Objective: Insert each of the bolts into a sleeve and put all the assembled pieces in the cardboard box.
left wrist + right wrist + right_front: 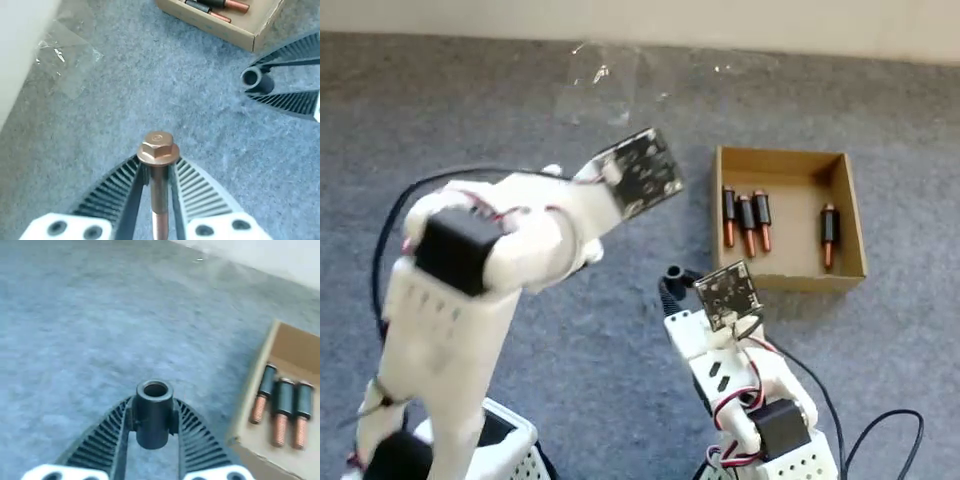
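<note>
The left gripper [157,167] pinches a bolt [158,147] at lower centre, the right gripper [153,407] a sleeve [152,427], open end outward, likely for joining. Four assembled pieces [747,222] lie in the cardboard box [785,156] at right

bolt [158,155] tip cropped (frame edge), box [225,30] cropped

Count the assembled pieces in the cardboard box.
4 assembled pieces: three lie side by side in the cardboard box's left half, one alone near its right wall. None seems hidden.
</note>
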`<action>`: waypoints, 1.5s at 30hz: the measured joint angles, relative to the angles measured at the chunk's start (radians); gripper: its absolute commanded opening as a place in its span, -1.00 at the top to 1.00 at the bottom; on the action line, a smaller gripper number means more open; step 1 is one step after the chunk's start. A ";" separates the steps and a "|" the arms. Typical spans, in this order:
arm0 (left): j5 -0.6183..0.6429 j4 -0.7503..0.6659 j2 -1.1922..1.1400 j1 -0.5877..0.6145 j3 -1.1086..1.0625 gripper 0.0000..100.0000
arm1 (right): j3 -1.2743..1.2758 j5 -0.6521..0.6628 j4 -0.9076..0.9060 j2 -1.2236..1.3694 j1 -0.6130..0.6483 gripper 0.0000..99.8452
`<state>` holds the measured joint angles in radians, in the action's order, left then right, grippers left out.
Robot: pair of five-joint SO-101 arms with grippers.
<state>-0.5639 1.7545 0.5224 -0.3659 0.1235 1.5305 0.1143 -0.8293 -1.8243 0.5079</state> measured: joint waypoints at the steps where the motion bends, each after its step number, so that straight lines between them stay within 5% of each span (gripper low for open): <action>1: 0.000 0.000 0.032 0.000 -0.021 0.99 | 0.000 -0.021 0.018 0.000 0.015 0.99; 9: 0.000 -0.086 0.296 0.002 -0.250 0.99 | 0.072 -0.054 0.226 0.000 0.049 0.99; 19: 0.015 -0.491 0.592 0.002 -0.663 0.99 | 0.138 -0.054 0.445 0.000 0.160 0.99; 29: 0.362 -0.931 0.677 0.002 -0.918 0.99 | 0.138 -0.054 0.477 0.000 0.164 0.99; 45: 0.819 -1.146 0.680 0.003 -0.957 0.99 | 0.138 -0.054 0.477 0.000 0.164 0.99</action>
<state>0.2555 0.6084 1.2022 -0.3629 -0.8339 1.6686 0.0606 -0.3521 -1.8243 0.6720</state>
